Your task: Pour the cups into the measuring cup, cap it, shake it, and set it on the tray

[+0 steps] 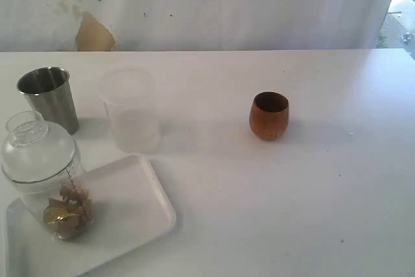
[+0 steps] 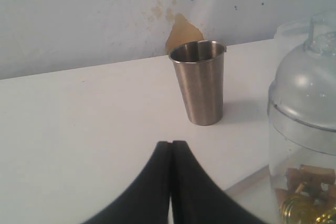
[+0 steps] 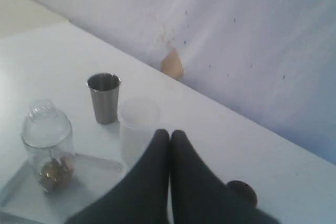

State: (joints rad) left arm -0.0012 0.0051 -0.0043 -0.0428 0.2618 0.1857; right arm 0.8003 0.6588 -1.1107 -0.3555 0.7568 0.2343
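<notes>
- The left gripper (image 2: 171,143) is pressing its fingers together, empty.
- The right gripper (image 3: 169,132) is doing the same.
- The capped measuring cup (image 1: 48,173) is standing on the tray (image 1: 136,205).

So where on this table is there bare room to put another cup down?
Widest free patch: the table right of the wooden cup and in front of it, across to the tray. The left is crowded: steel tumbler, frosted cup and capped measuring cup on the tray stand close together.
</notes>
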